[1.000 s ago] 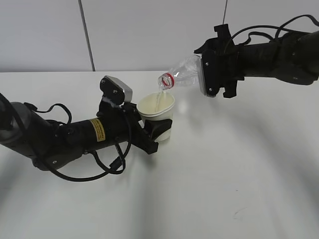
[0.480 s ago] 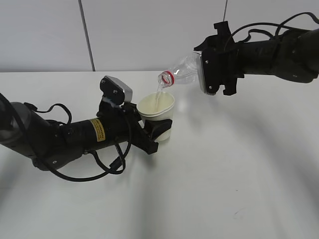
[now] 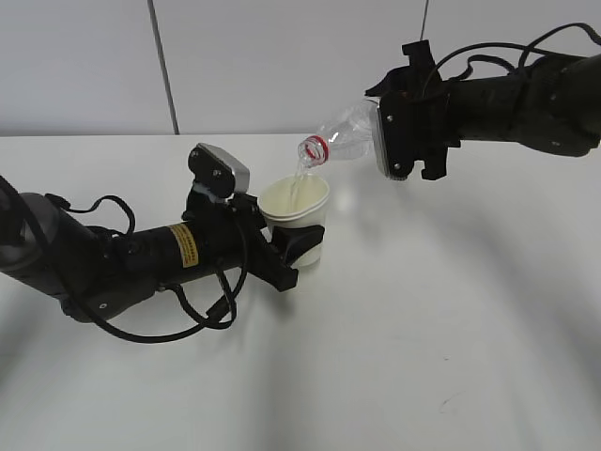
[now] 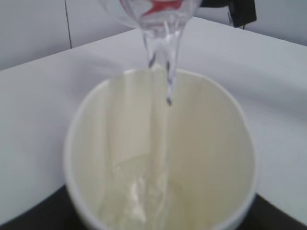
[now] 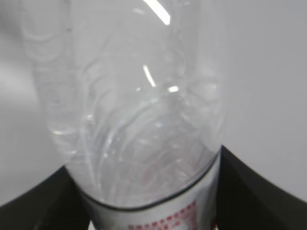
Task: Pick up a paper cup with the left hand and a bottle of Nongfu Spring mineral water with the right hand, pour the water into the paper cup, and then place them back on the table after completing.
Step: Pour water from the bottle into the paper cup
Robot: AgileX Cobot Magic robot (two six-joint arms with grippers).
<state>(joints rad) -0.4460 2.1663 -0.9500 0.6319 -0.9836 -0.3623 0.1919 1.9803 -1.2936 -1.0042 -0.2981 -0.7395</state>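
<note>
Clear water (image 4: 160, 72) inside paper cup (image 4: 225, 143)

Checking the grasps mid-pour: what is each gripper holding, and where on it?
The left hand grips the paper cup around its lower body. The right hand grips the bottle around its labelled body, neck tilted down over the cup.

Left wrist view: bottle (image 4: 158, 12) cut off by top edge, only blurred neck with red ring shows; paper cup (image 4: 160, 158) base cut off by bottom edge.
Right wrist view: bottle (image 5: 139, 110) blurred, fills frame, mouth beyond top edge; red label print at bottom edge unreadable.
Exterior view: left hand (image 3: 299, 246) fingers partly hidden behind paper cup (image 3: 295, 209); right hand (image 3: 399, 113) hides bottle (image 3: 346, 137) lower body; both arms cut off at frame sides.
</note>
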